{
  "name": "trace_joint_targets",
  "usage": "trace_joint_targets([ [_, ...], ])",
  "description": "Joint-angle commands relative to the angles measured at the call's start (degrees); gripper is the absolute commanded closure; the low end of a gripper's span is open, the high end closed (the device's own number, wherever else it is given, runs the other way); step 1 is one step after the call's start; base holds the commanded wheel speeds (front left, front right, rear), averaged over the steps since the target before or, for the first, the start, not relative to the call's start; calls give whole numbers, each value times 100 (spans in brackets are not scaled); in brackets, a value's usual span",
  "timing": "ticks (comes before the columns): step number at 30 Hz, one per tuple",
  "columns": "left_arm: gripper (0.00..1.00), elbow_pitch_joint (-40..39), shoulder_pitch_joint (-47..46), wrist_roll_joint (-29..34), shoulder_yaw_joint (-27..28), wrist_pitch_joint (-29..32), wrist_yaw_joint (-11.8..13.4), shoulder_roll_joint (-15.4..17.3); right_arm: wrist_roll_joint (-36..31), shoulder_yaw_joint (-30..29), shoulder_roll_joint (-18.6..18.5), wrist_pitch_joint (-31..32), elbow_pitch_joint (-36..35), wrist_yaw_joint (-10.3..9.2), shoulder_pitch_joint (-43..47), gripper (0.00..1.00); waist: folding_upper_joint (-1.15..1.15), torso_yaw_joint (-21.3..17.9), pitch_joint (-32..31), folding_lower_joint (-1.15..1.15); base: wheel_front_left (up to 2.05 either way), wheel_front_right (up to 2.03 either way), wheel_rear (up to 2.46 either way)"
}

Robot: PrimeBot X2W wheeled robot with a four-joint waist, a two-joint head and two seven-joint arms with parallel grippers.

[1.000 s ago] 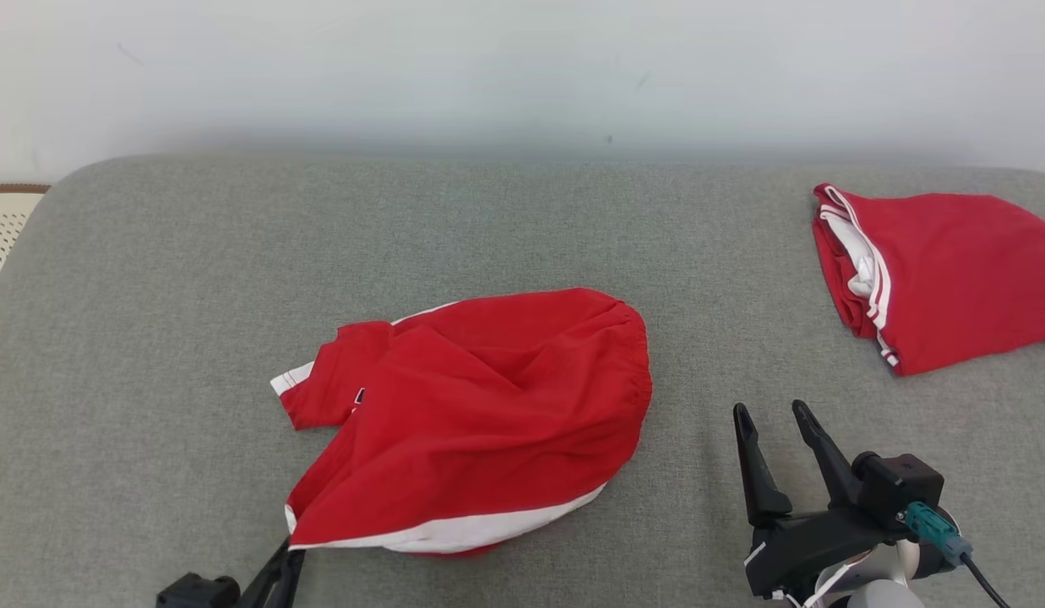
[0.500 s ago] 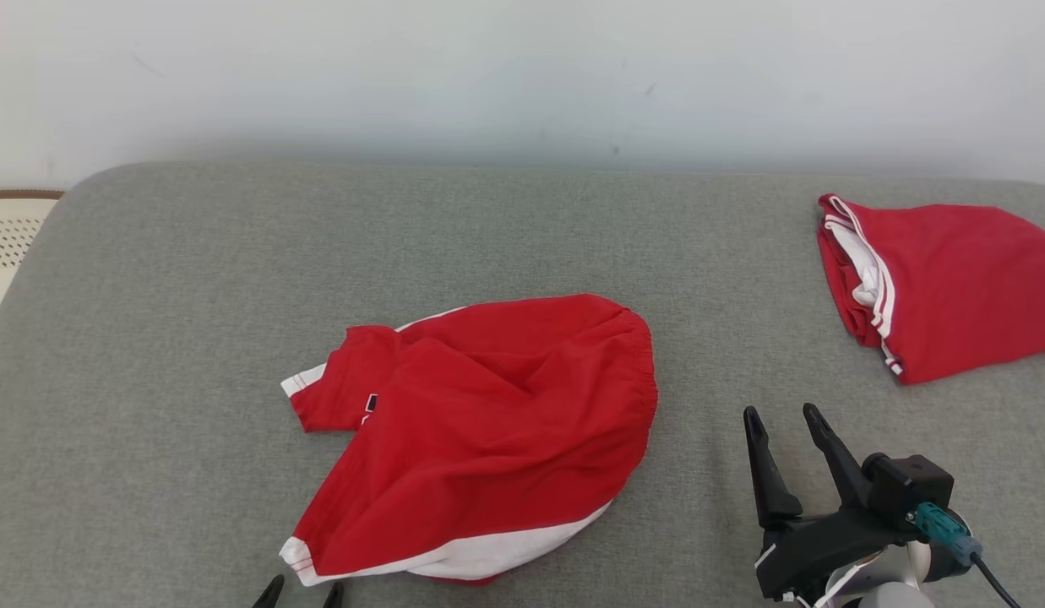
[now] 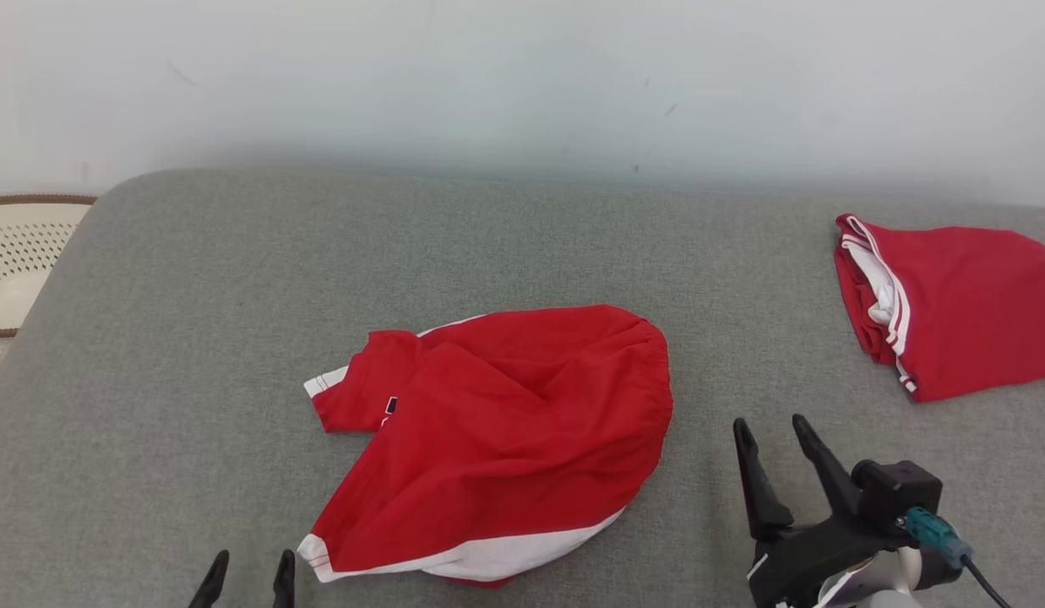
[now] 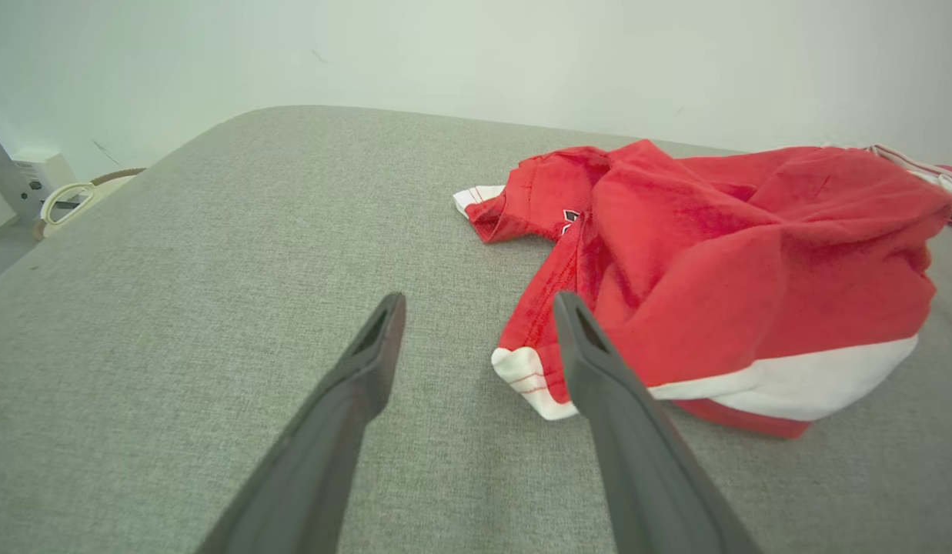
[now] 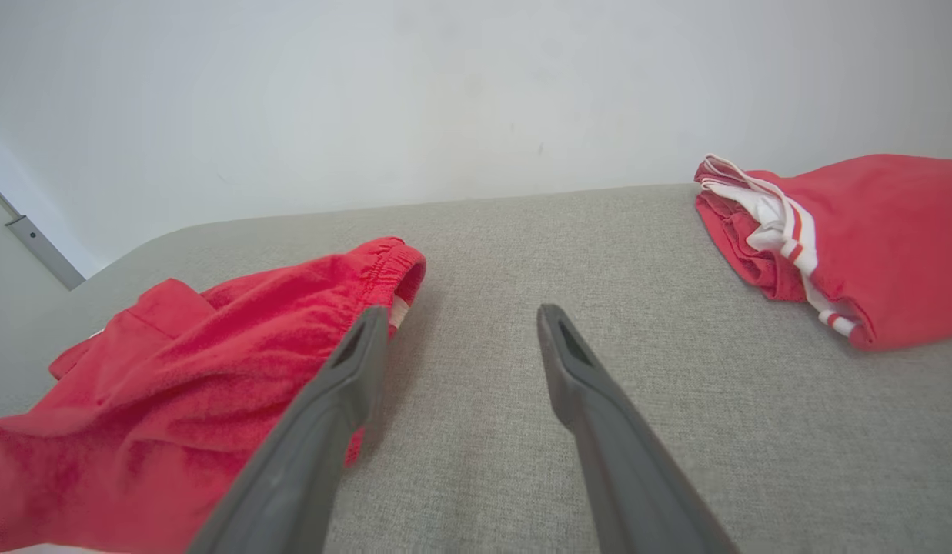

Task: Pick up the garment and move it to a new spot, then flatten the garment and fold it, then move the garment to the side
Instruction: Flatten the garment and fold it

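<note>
1. Grey upholstered surface (image 3: 522, 253), broad and flat, backed by a plain pale wall (image 3: 522, 76).
2. Task garment (image 3: 505, 439): red shorts with white trim, lying crumpled near the middle of the surface, toward its near edge. The gathered waistband is on the right, one leg sticks out to the left, and a white-banded hem is at the near corner. Nothing grips it.
3. Robot's left gripper (image 3: 253, 559): low at the left of the head view, fingers spread with nothing between them. The tips are just beside the white hem corner; contact cannot be told.
4. Robot's right gripper (image 3: 771, 422): lower right, fingers parted and empty over bare fabric, near the waistband side but apart from it.
5. Second red piece (image 3: 970, 312): folded, with white striped edging, at the far right and well apart from the first.
6. Cream perforated item (image 3: 24, 253): at the left edge, beyond the surface.
</note>
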Motion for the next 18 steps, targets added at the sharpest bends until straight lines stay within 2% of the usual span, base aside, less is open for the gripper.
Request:
trace_joint_targets([
  [1,0,-23,78,7,51,-57,31,2,84,68,-28,31,8,-5,79,0,0,-1,-17,0,0,0,0],
  [6,0,-67,31,45,122,-125,47,-85,532,381,-72,226,88,-6,38,0,0,33,-55,0,0,0,0],
  [8,0,-73,-4,70,131,-133,40,-118,763,598,-181,454,202,-6,-56,0,0,69,-65,0,0,0,0],
  [18,0,-3,-106,131,132,-159,-45,-245,1730,1239,-564,839,833,-6,-752,0,0,355,-11,0,0,0,0],
])
